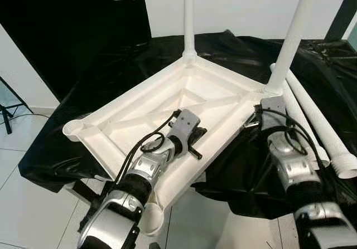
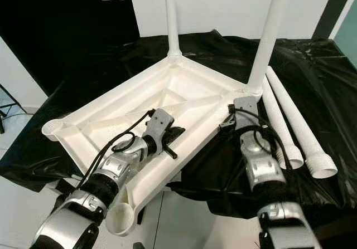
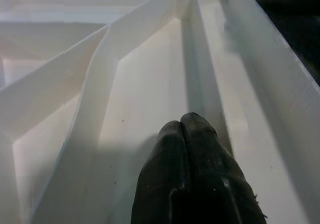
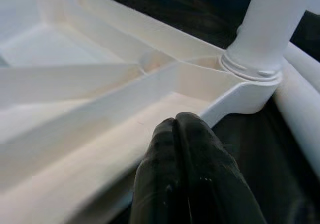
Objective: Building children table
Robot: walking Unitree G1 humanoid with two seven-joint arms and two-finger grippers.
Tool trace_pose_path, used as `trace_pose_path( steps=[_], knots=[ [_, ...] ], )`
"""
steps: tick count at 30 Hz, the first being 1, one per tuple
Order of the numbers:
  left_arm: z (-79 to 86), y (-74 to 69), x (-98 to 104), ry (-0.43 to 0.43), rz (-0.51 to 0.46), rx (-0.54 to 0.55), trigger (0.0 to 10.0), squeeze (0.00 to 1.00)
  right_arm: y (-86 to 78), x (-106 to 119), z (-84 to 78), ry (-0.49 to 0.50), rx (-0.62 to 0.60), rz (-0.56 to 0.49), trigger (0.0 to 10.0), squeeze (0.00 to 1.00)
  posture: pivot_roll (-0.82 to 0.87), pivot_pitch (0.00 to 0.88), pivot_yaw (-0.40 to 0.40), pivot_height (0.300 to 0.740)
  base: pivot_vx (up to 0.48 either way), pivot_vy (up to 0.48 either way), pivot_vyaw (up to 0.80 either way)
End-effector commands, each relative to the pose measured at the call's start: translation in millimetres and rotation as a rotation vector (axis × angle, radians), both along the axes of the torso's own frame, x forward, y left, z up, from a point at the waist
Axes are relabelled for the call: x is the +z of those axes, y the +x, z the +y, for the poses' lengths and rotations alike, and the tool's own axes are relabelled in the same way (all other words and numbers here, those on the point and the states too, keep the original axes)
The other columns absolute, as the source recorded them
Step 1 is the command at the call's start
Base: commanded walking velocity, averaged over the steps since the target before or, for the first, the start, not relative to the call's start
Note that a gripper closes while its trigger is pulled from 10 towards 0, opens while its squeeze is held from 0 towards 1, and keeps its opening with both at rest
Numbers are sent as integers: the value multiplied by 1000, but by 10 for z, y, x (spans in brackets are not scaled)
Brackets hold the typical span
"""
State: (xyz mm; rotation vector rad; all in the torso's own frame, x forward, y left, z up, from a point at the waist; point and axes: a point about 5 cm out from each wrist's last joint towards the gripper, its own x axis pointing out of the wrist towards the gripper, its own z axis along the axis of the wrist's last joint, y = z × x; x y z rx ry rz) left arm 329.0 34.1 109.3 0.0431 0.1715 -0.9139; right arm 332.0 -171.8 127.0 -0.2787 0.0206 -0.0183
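Observation:
The white plastic table top (image 1: pixel 111 126) lies upside down on a black sheet, ribs facing up. One white leg (image 1: pixel 189 15) stands in the far corner socket and another (image 1: pixel 293 32) in the right corner socket. Two loose legs (image 1: pixel 326 132) lie on the sheet to the right. My left gripper (image 3: pixel 187 124) is shut with nothing in it, its tips low inside a ribbed bay of the underside. My right gripper (image 4: pixel 177 121) is also shut and holds nothing. It sits at the table's right rim, just short of the right leg's socket (image 4: pixel 250 66).
The left corner socket (image 1: pixel 73 129) and the near corner socket (image 1: pixel 149 215) stand open. The near corner overhangs the edge of the black sheet (image 1: pixel 234 176). A dark door (image 1: pixel 83 26) and a white wall are behind.

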Motion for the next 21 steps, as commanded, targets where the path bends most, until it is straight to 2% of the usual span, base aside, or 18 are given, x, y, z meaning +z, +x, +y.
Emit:
trace_pose_path(
  steps=[1, 3, 7, 9, 16, 21],
  knots=[
    [-173, -204, 27, -76, 36, -358, 10000, 0, -39, 5, 129, 27, 38, -17, 10000, 0, -126, 0, 56, 740, 0, 0, 0],
    [-195, -228, 18, -75, 33, -367, 10000, 0, -94, -30, 169, 29, 51, -8, 10000, 0, -135, 0, 60, 740, 0, 0, 0],
    [-309, -210, 57, -89, 8, -335, 10000, 0, -358, -127, 309, 21, 109, 36, 10000, 0, -162, 0, 72, 740, 0, 0, 0],
    [-313, -192, 72, -88, 3, -329, 10000, 0, -389, -134, 309, 22, 105, 43, 10000, 0, -162, 0, 72, 740, 0, 0, 0],
    [-154, -111, 173, -55, -19, -362, 10000, 0, -570, -58, 311, 51, 70, 48, 10000, 0, -168, 0, 74, 740, 0, 0, 0],
    [-76, -100, 134, -30, -18, -347, 10000, 0, -648, 54, 192, 59, -28, 7, 10000, 0, -165, 0, 70, 740, 0, 0, 0]
  ],
)
